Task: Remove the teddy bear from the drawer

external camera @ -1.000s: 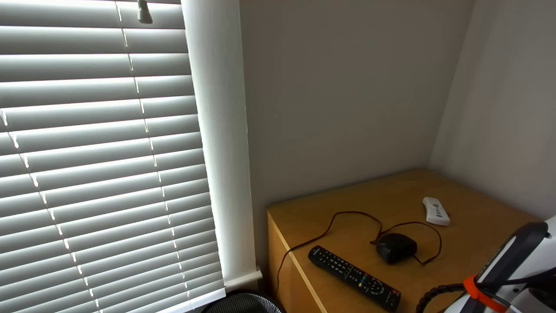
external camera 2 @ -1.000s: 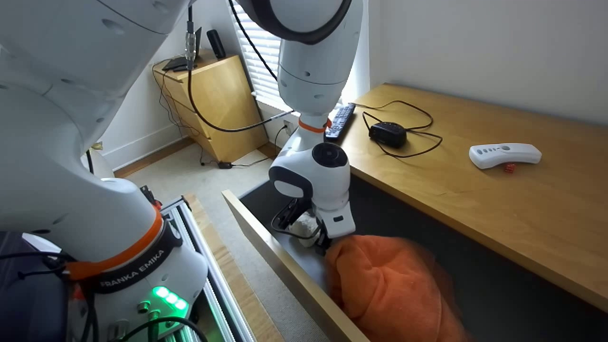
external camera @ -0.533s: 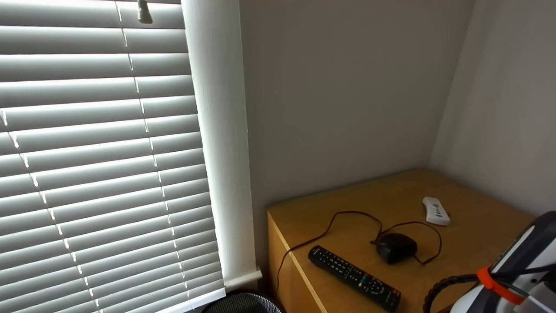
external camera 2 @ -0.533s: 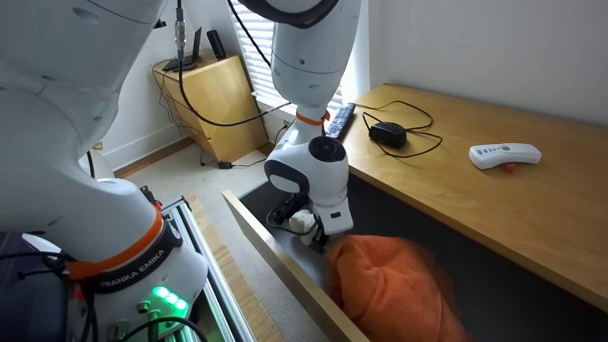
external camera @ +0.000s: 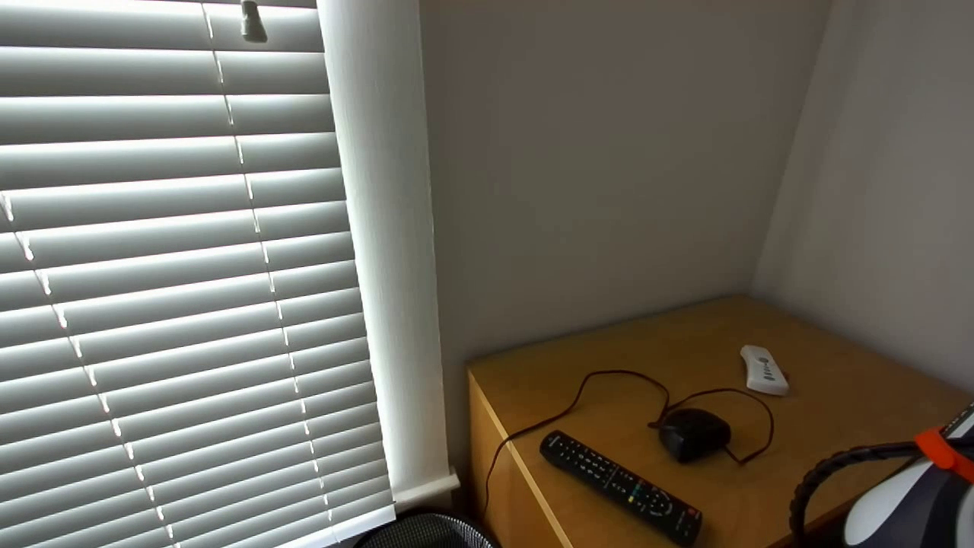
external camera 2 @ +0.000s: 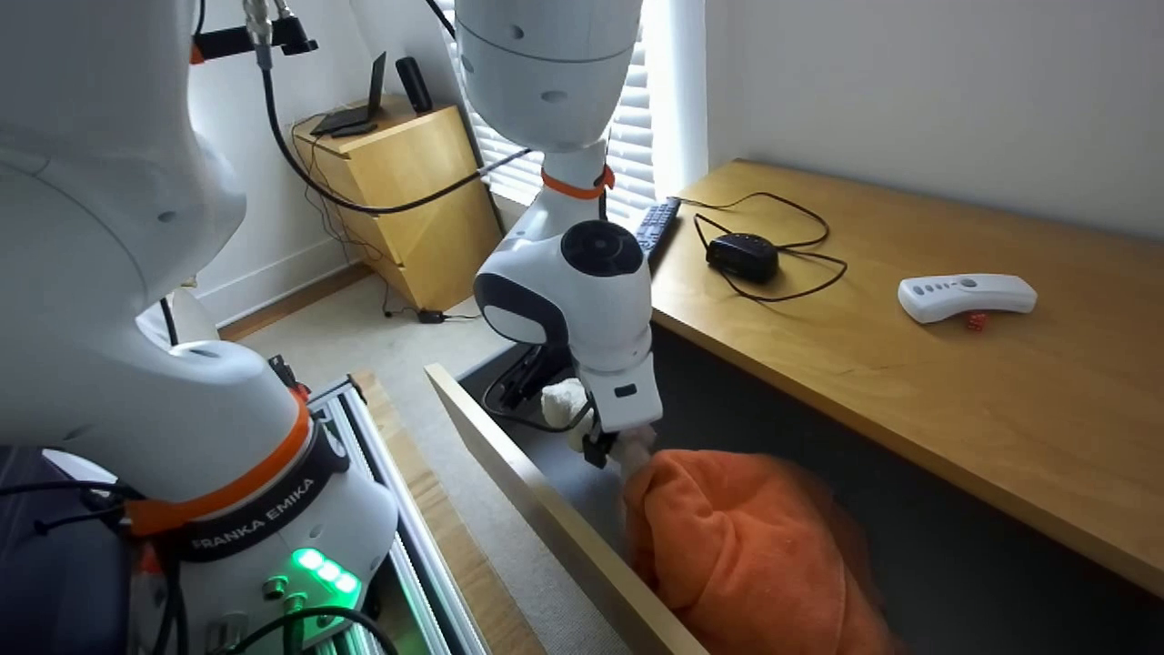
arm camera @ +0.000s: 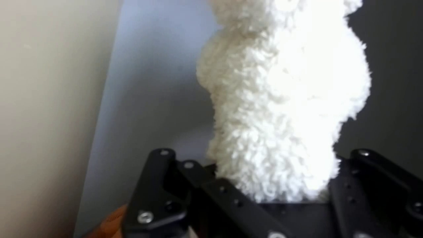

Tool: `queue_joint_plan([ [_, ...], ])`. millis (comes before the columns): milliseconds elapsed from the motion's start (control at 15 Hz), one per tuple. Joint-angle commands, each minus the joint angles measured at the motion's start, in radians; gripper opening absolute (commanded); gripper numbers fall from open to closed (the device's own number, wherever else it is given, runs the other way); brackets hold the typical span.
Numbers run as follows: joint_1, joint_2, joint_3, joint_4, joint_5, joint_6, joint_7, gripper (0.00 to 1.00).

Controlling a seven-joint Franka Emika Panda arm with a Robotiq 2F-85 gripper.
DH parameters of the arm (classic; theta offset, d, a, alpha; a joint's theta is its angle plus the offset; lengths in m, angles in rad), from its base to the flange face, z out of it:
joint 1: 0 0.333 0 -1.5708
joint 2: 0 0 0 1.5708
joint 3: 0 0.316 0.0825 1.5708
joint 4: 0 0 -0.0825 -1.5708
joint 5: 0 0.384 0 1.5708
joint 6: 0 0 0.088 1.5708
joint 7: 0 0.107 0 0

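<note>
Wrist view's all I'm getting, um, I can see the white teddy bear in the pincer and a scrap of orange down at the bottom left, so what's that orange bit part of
Observer: In an exterior view it's a large, rumpled orange bundle, cloth by the look of it, lying in the open drawer.
Operator: Okay, and before I bring the teddy bear over to the wooden top, what's lying there?
Observer: A black remote, a black corded device, a white handset and, right beside that, a small red die.

Backlit blinds [external camera: 175,266], dim wall [external camera: 609,167], part-overexposed teddy bear [arm camera: 284,96]
</note>
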Motion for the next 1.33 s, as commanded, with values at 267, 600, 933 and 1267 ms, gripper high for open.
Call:
queue_joint_plan([
  [267,0.031,-0.357,-0.015,-0.114,0.138,-0.323,0.103,0.00],
  [600,0.315,-0.578,-0.304,-0.086,0.112,-0.637,0.308,0.00],
  [933,0.437,-0.697,-0.513,-0.007,-0.102,-0.812,0.657,0.00],
  [1267,0.497,-0.729,-0.650,0.103,-0.161,-0.816,0.847,0.00],
])
